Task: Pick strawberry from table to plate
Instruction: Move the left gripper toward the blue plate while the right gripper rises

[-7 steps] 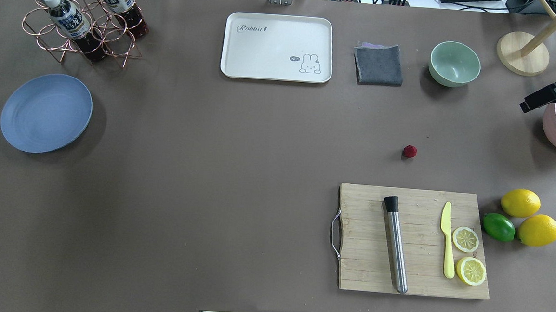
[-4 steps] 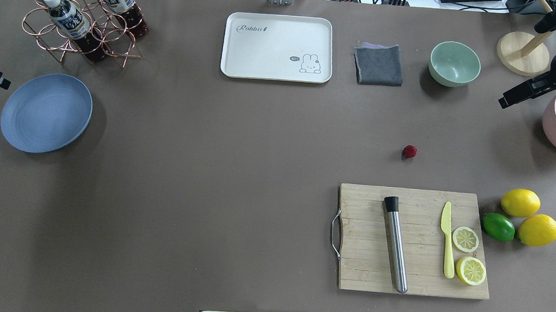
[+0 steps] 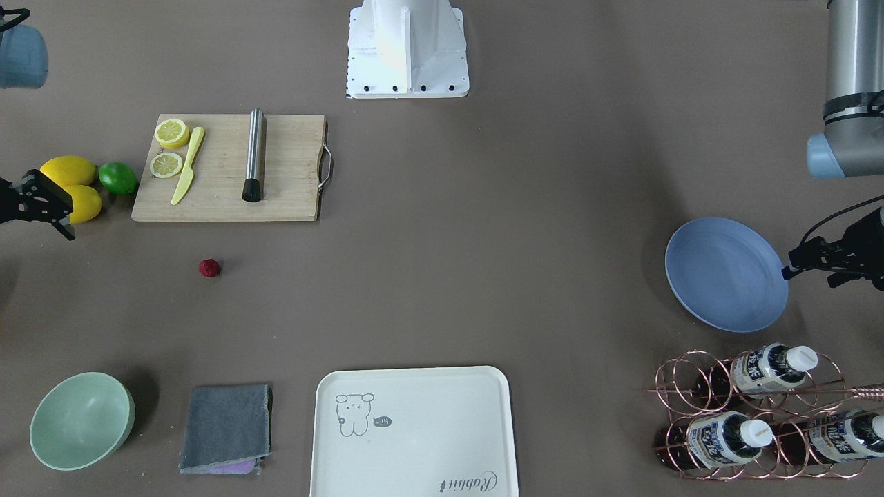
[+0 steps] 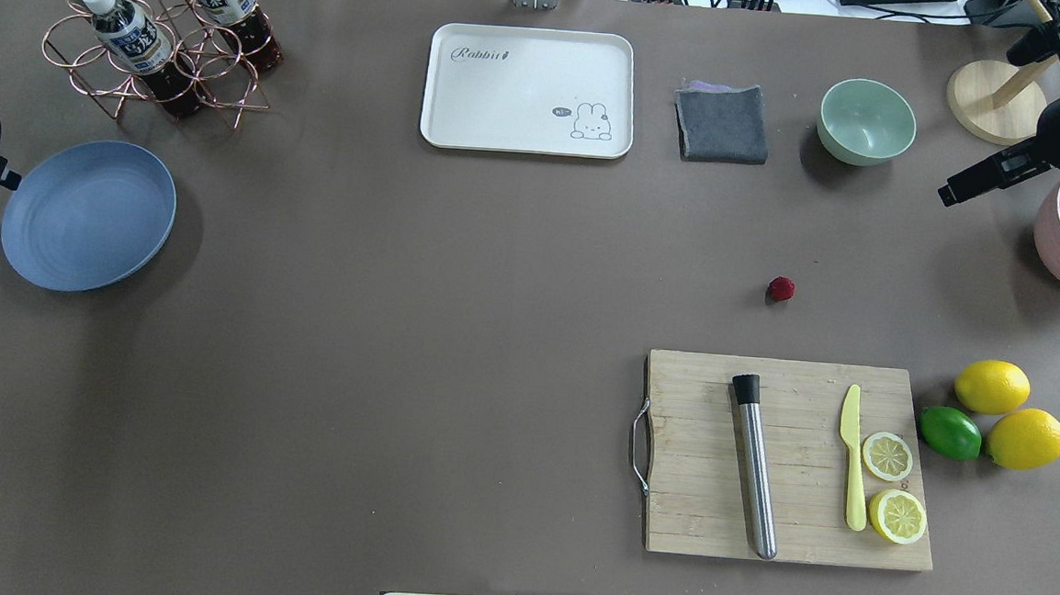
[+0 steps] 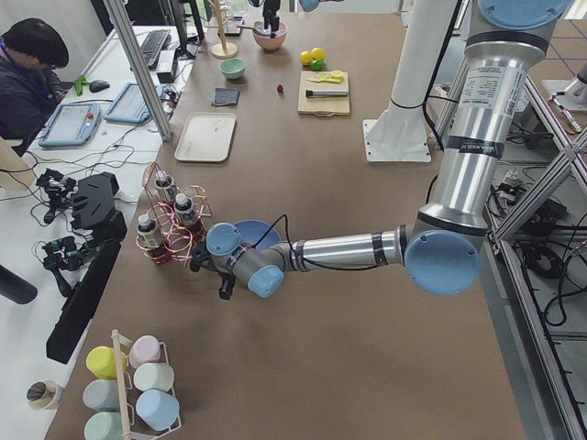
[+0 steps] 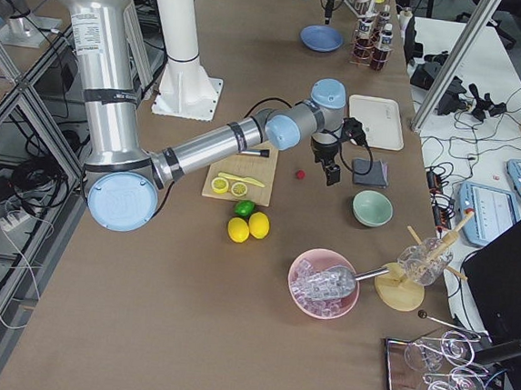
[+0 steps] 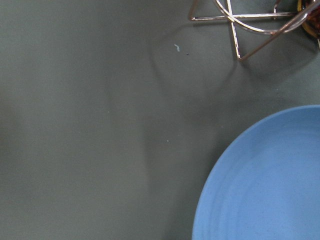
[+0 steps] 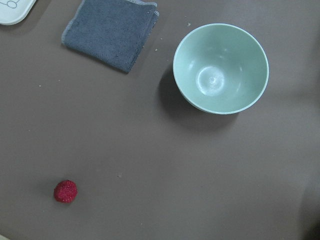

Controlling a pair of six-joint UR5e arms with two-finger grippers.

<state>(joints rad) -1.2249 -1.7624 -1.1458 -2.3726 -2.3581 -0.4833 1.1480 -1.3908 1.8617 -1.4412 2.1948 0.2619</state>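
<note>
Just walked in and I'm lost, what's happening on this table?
The strawberry lies untouched on the table, just beyond the cutting board. The right end effector hovers off to its side near the green bowl, not yet over the berry. The left end effector hangs beside the empty blue plate.

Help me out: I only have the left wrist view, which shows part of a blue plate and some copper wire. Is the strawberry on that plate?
Observer: No. The strawberry lies on the table, just beyond the cutting board and far from the plate.
Operator: Is anything holding it?
Observer: No. The right pincer hangs above the table, clear of it.
Operator: And the plate?
Observer: Empty, with the left pincer beside its rim.
</note>
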